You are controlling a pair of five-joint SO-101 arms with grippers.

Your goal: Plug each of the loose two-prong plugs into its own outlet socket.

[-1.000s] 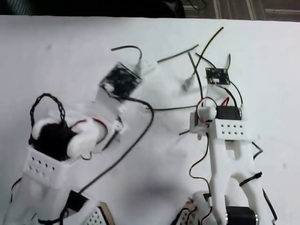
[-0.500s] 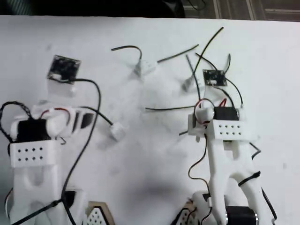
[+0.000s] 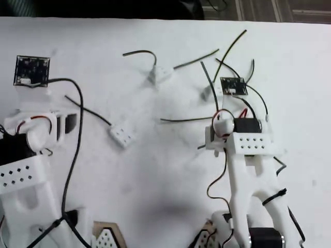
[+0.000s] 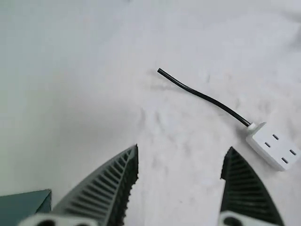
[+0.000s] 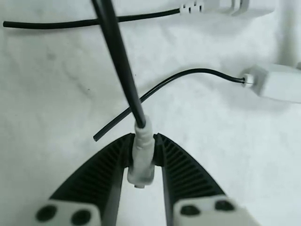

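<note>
Right wrist view: plug [image 5: 141, 157] between jaws

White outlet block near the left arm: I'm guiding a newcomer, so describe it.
On the white table, look between the arms, nearer the left gripper. A white rectangular outlet block lies slotted face up, with a short black cord. Unlike the other white pieces, it lies alone.

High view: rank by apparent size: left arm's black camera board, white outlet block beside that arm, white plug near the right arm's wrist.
1. black camera board: largest, but it rides above the table, nearer the lens.
2. white outlet block.
3. white plug: clearly smallest.
</note>
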